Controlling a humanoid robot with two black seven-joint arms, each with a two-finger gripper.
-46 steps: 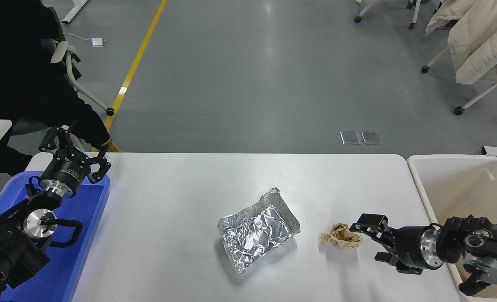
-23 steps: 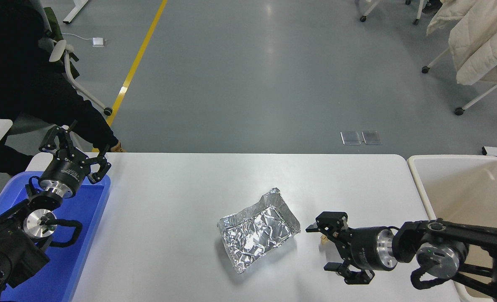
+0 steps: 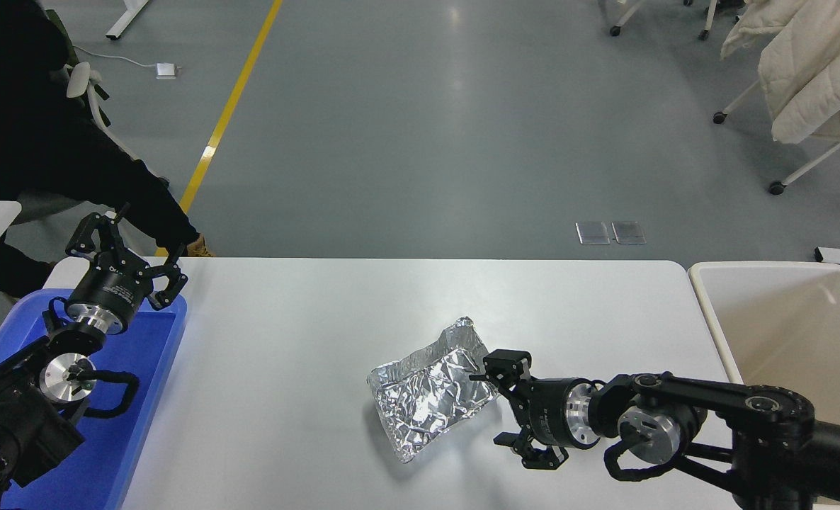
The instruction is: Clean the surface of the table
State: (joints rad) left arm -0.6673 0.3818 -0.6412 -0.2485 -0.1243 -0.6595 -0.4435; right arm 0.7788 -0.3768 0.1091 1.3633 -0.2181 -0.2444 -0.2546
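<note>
Head view is showing one crumpled foil tray (image 3: pixel 430 389) lying mid-way on the table surface (image 3: pixel 307 340), my right gripper (image 3: pixel 508 407) spreading wide at its 3 o'clock edge, my left gripper (image 3: pixel 122 255) resting open over one blue tray (image 3: pixel 129 397), one beige bin (image 3: pixel 781 319) at 3 o'clock, grey floor beyond.

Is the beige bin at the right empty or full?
Empty as far as visible: the beige bin shows only bare inner walls; the arm hides its near part.

Left arm (image 3: pixel 16 418): black housing, black cable loop, round silver joint disc
Left gripper (image 3: pixel 124 262): black, several thin linked fingers, silver collar, faint white lettering
Right arm (image 3: pixel 746 425): black links, silver round joint
Right gripper (image 3: pixel 508 407): black, blocky fingers, silver wrist ring
</note>
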